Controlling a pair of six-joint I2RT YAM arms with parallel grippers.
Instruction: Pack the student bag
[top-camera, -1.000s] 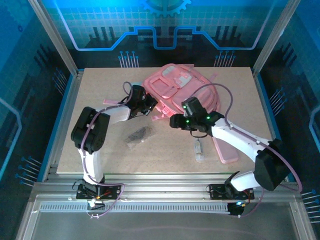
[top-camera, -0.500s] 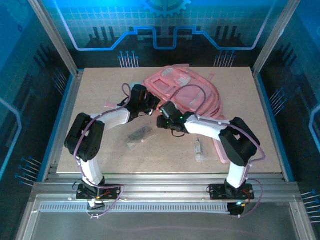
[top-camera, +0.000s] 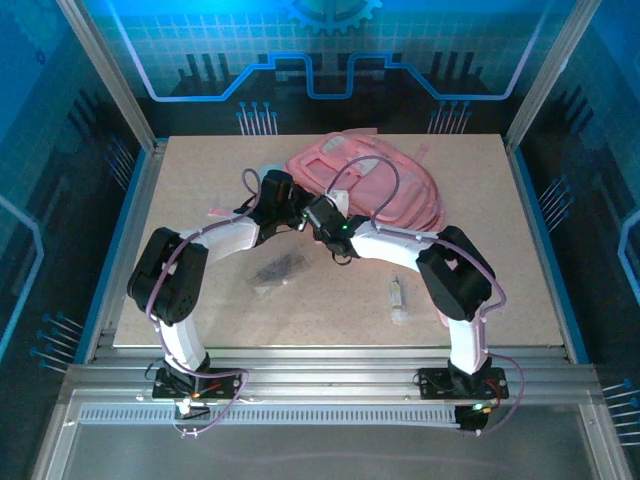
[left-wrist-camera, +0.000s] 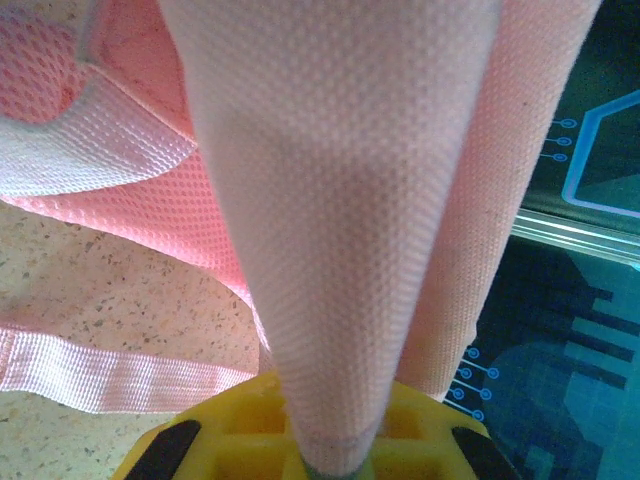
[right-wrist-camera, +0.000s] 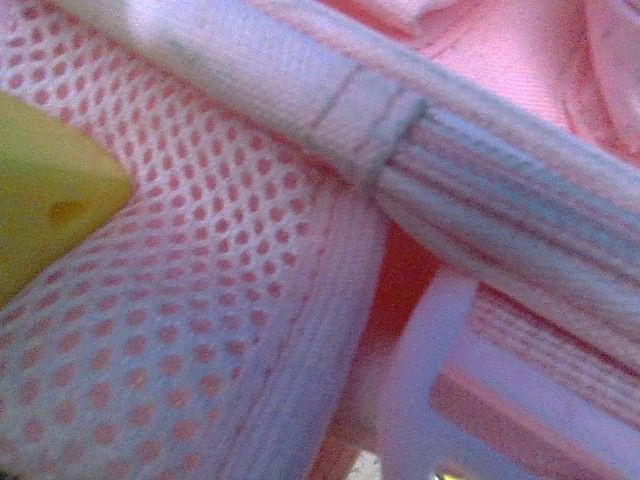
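Backpack edge work, both arms in on the near-left side of the student bag (top-camera: 375, 180). Left gripper (top-camera: 298, 214) is clamped tight on the bag. In the left wrist view a fold of pink mesh fabric (left-wrist-camera: 340, 220) runs straight out from between its jaws and upward, covering most of what lies ahead. More of the bag's mesh sits off to the gripper's left. A flat webbing strap (left-wrist-camera: 100, 375) lies on the speckled table (left-wrist-camera: 90, 270), low and left of the jaws. From above, the bulk of the bag lies ahead and to the right of the left gripper, on the far middle of the table. Right gripper (top-camera: 316, 212) comes in from the opposite side, just beside the left gripper, nose at the same bag edge. The bag body is past it and to its right in the top view. The right wrist view is pressed close on pink-and-white mesh padding (right-wrist-camera: 200, 300) and a ribbed piped seam (right-wrist-camera: 480, 190), with a yellow corner (right-wrist-camera: 50, 200) at the left, unclear whose. The right jaws stand about half open and are closing; can't tell whether they hold anything. On the near side of both grippers, apart from the bag, a small dark item (top-camera: 278, 270) lies below the left gripper. A pale oblong item (top-camera: 398, 298) lies below and right of the right gripper.
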